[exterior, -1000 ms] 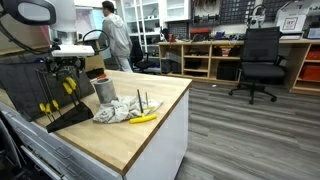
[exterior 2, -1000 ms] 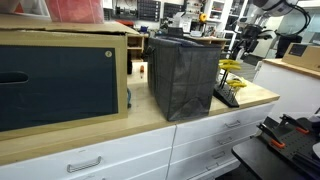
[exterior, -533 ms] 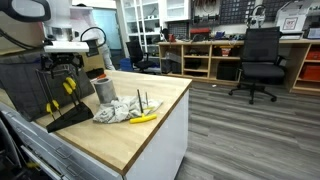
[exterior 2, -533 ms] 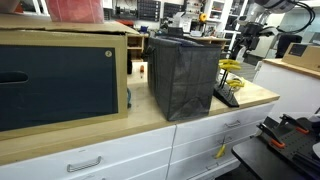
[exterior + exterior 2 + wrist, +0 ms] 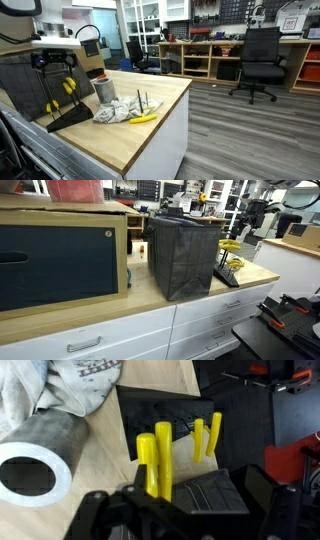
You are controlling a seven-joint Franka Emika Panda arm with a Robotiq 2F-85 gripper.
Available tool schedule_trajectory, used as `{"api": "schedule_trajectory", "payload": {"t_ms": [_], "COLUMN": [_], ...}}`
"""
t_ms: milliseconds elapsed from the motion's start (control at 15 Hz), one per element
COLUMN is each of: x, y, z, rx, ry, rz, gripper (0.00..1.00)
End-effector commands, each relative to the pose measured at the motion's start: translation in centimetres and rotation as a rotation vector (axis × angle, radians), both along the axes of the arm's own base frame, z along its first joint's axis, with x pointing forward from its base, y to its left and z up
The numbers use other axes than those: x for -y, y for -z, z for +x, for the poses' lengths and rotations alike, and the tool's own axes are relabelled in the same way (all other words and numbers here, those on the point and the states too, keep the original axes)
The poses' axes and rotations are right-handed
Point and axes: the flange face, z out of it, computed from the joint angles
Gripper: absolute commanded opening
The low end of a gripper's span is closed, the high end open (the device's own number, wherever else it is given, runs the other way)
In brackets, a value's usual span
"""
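Wrist view looks straight down past the robot's black gripper (image 5: 190,510), whose jaws stand spread wide at the lower edge of the frame and pinch nothing. Between and just beyond them rise the yellow-handled tools (image 5: 155,465), standing upright in a black wedge-shaped holder (image 5: 180,415). Two thick yellow handles are closest to the jaws. Two thinner ones sit further back in the same holder. None of the handles touches a finger.

Beside the holder a dull grey metal cylinder (image 5: 40,455) stands on the light wooden bench (image 5: 160,375) with its open end facing up. A crumpled white and grey cloth (image 5: 70,385) lies just behind it.

In an exterior view the gripper (image 5: 57,68) hangs above the holder (image 5: 65,117), clear of the yellow-handled tools (image 5: 68,87). The metal cylinder (image 5: 103,90) stands just beside the holder, the cloth (image 5: 118,111) is spread next to it, and a loose yellow-handled piece (image 5: 143,118) lies at the cloth's edge on the bench (image 5: 150,140).

In an exterior view from another place, the gripper (image 5: 247,230) is above the tools (image 5: 232,246) at the far end of the bench (image 5: 258,277). A tall black fabric bin (image 5: 183,255) stands between them and a cardboard box with a dark side panel (image 5: 60,260).
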Motion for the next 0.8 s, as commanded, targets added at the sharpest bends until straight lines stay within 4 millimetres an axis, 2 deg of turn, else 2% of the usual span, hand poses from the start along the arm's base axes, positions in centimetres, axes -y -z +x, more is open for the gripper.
{"api": "schedule_trajectory", "payload": {"t_ms": [0,67,133,200,533,733], "x": [-0.5,-0.4,-0.3,0.0,1.8,2.0], "y": [0.7,1.2,1.7,2.2,3.9,5.4], "z": [-2.5,-3.2,-3.8,-4.5,-7.8,-8.6], "rx": [-0.06,-0.084,-0.103,-0.127,-0.216,-0.187], "ry": [-0.011,-0.017,-0.02,-0.026,-0.009,0.007], "rz": [-0.038,-0.045,-0.051,-0.058,-0.101,-0.144], "gripper": [1.0,1.0,0.75,0.74,0.36,0.12]}}
